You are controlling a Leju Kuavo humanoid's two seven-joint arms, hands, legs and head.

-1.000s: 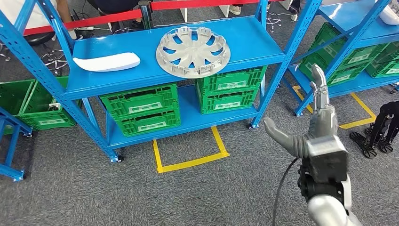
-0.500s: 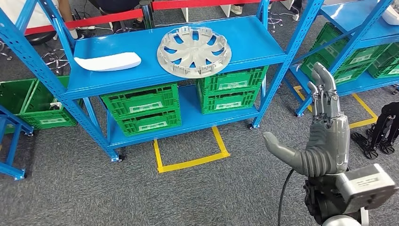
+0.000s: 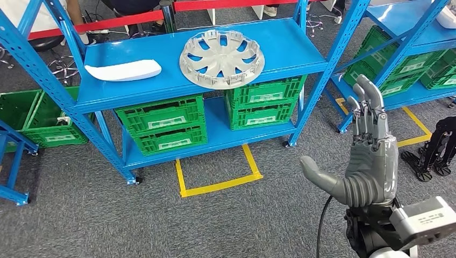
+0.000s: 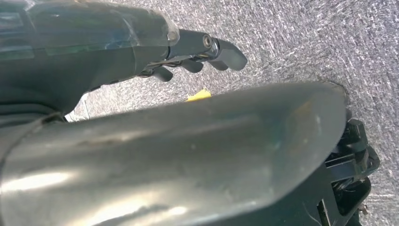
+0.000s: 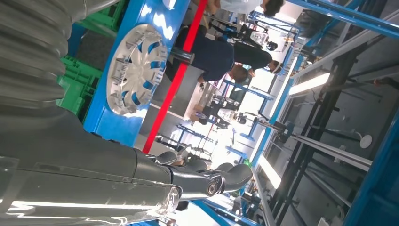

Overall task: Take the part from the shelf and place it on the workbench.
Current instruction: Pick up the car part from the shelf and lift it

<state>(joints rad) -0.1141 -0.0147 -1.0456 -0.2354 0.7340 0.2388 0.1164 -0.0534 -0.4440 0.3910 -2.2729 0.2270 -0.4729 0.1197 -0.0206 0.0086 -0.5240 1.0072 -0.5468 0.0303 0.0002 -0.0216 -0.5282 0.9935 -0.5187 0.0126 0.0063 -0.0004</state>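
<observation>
Head view: right hand (image 3: 371, 161) is hanging in the air right of the blue shelf (image 3: 161, 80), fingers straight and spread, thumb out, holding nothing. The part, a silver wheel cover (image 3: 221, 51), is lying flat on the top deck, well apart from the hand. A white curved piece (image 3: 123, 70) is sitting on the same deck to its left. Green crates (image 3: 161, 123) are filling the lower levels. Yellow floor tape (image 3: 218, 185) is marking a square in front.

Risk, as a judgement: the shelf's blue upright (image 3: 322, 70) is standing between hand and cover, so a straight reach could clip it; the cover is wide and flat, so it could slip or drag off the edge.

Left wrist view: left hand (image 4: 197, 49) is hanging over grey carpet (image 4: 329, 42), fingers looking extended, nothing in them as far as shows.

Right wrist view: open fingers (image 5: 221, 176) are pointing out, wheel cover (image 5: 136, 68) beyond them on the shelf, red barrier bar (image 5: 176, 75) and a person (image 5: 221, 56) behind.
</observation>
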